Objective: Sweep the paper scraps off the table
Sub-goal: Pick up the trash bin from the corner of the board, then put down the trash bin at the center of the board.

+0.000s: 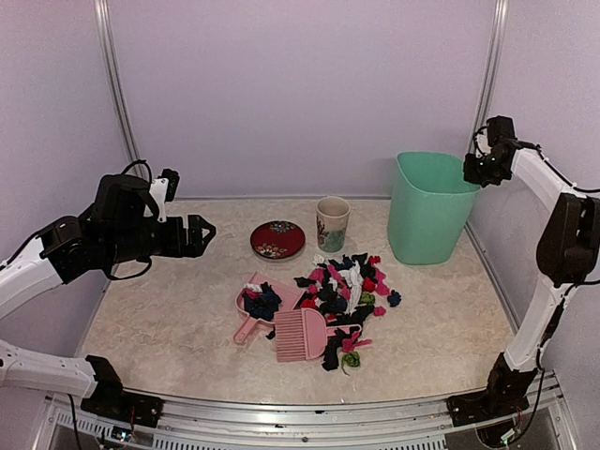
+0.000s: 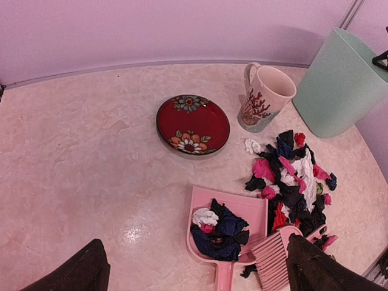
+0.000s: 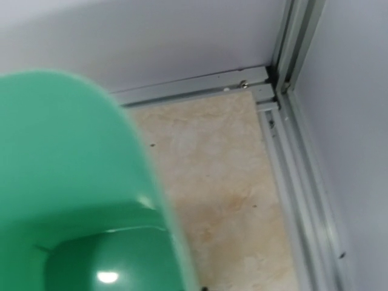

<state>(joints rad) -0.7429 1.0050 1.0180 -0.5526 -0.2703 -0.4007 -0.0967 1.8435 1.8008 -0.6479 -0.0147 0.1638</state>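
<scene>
The paper scraps (image 1: 352, 291), mostly black with pink, red, white and green bits, lie in a heap on the table (image 1: 169, 319) right of centre. A few more scraps (image 2: 224, 233) sit in the pink dustpan (image 2: 209, 206). The pink brush (image 1: 302, 335) lies flat beside the dustpan, at the heap's near edge. My left gripper (image 1: 202, 232) hovers open and empty above the left of the table, well apart from the dustpan. Its dark fingers (image 2: 73, 273) frame the left wrist view. My right gripper (image 1: 473, 171) is shut, raised at the green bin's (image 1: 427, 208) right rim. Its fingers do not show in the right wrist view.
A red flowered plate (image 1: 277, 240) and a patterned cup (image 1: 332, 223) stand behind the heap. The green bin (image 3: 73, 182) stands at the back right, close to the metal corner rails (image 3: 291, 121). Walls close in the left, back and right sides.
</scene>
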